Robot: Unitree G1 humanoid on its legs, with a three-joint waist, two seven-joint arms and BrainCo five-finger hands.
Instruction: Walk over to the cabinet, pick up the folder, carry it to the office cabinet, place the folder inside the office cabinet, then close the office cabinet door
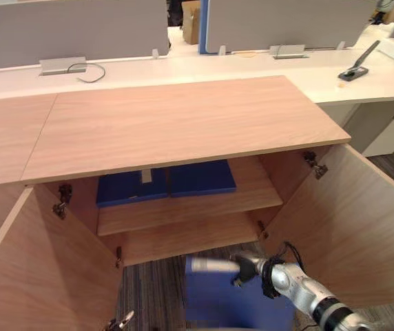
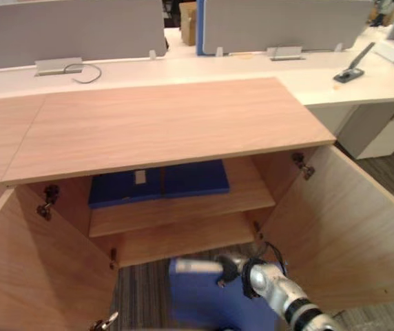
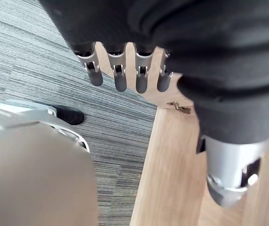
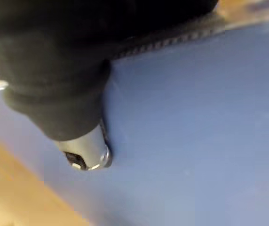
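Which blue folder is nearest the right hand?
The folder in front of the cabinet, outside it; the other blue ones lie on its upper shelf.

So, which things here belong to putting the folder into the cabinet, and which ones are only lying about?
For the job:
blue folder, pinched in the right hand
office cabinet, its left door and right door open
left hand, open

Lying about:
stored blue folders on the upper shelf
grey socket box, cable
black stapler-like tool
grey partitions

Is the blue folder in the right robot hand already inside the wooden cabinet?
No, the flat blue folder in the right robot hand hangs over grey carpet in front of the open wooden cabinet.
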